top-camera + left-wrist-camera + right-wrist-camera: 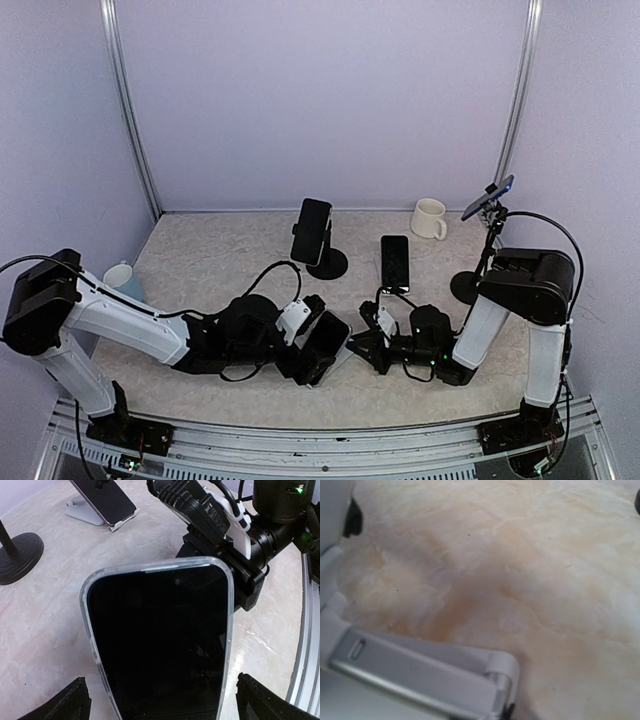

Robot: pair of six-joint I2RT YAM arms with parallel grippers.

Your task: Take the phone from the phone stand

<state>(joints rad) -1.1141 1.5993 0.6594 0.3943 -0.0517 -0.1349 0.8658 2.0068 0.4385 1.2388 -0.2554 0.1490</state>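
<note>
Lilac walls are enclosing a pale marbled table (200, 260); both arms are reaching low across its near half and meeting around the middle. On the left, the left gripper (161, 692) is standing fully released; its black fingers (72, 702) are showing on either side of a phone (160, 640) in a clear case; narrow gaps are showing between the case and each finger, so nothing is being squeezed. That phone is sitting near the middle of the table with its screen dark, facing the left wrist camera; its top edge is pointing toward the right gripper (366, 342), which is gripping the phone stand's edge just beyond it. That gripper is clenched. The silver phone stand (420, 672) is filling the near left corner of the right wrist view, very close, with a rounded hinge at its right end; whether the phone is resting on it I cannot tell.

Farther back, a second phone (311, 230) is standing on a black round-based holder (328, 264); a third phone (395, 262) is leaning just right of it. A white mug (429, 218) is sitting toward the far right; a fourth phone (488, 198) is perching on a tall pole mount (463, 288) beside the right arm. A pale blue cup (122, 278) is sitting at the left edge.
</note>
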